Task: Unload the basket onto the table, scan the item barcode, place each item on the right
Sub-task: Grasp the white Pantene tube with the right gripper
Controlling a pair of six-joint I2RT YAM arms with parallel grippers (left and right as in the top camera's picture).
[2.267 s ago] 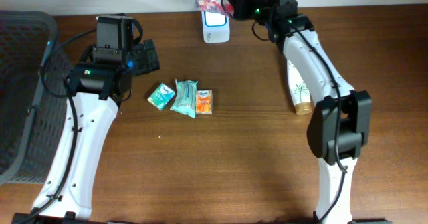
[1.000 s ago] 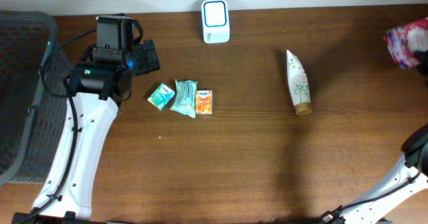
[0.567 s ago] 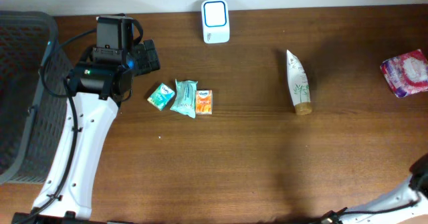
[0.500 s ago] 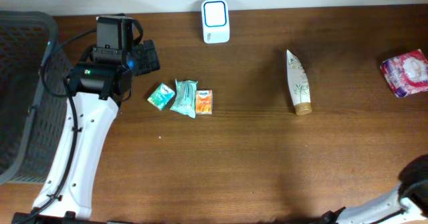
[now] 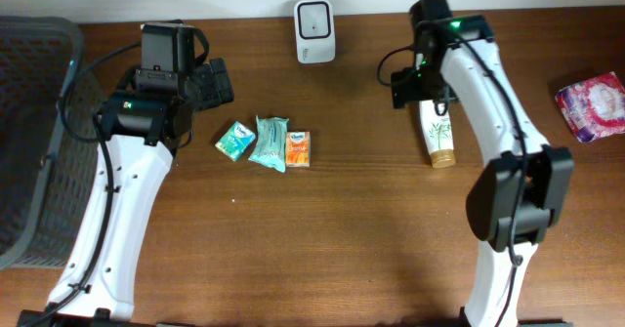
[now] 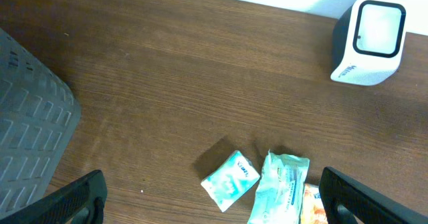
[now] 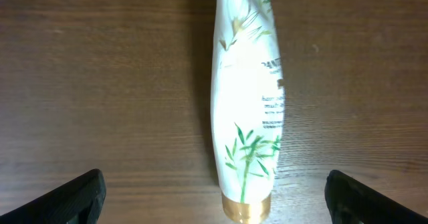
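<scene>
- Right gripper (image 7: 212,202): jaws spread wide, holding nothing; it hangs directly over the tube (image 7: 246,110)
- Tube lies flat on the table (image 5: 371,229), on the right-hand half, well apart from the scanner (image 5: 314,31), which stands at the far edge, off to the tube's left
- Key relation: the tube's long axis runs far-to-near, crimped end away from the robot, gold cap toward it; in the right wrist view the two fingers stand either side of that axis, so the jaws span the narrow width; a straight descent looks enough to bracket it
- Right arm is plainly the nearer; left gripper (image 5: 213,81) is also open and empty, parked well away by the basket (image 5: 34,122)
- Count: one tube; one scanner; three small packets (image 5: 269,143) side by side near the left arm; one pink pack (image 5: 591,105) at the right edge; one basket
</scene>
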